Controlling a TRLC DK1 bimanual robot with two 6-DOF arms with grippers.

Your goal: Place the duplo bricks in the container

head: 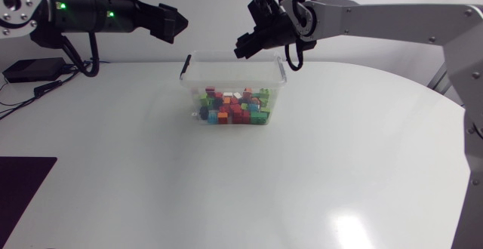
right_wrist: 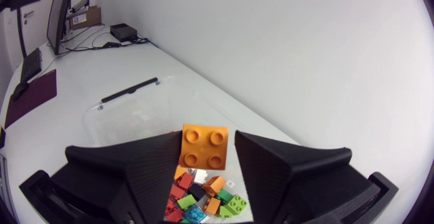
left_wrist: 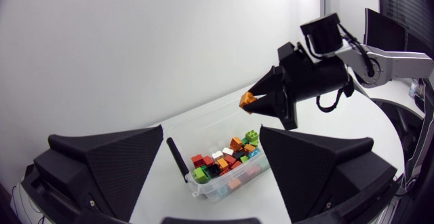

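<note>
A clear plastic container stands at the table's back middle with several coloured duplo bricks heaped in it. My right gripper hangs over its far right corner. An orange brick sits between the fingers, against one, with a thin gap to the other, so the right gripper is open. The left wrist view shows that orange brick at the fingertips, above the bricks in the container. My left gripper is held high, back left of the box, and stands open and empty.
A black box with cables lies at the back left. A dark mat covers the front left corner. The container has a black handle clip at its left short end.
</note>
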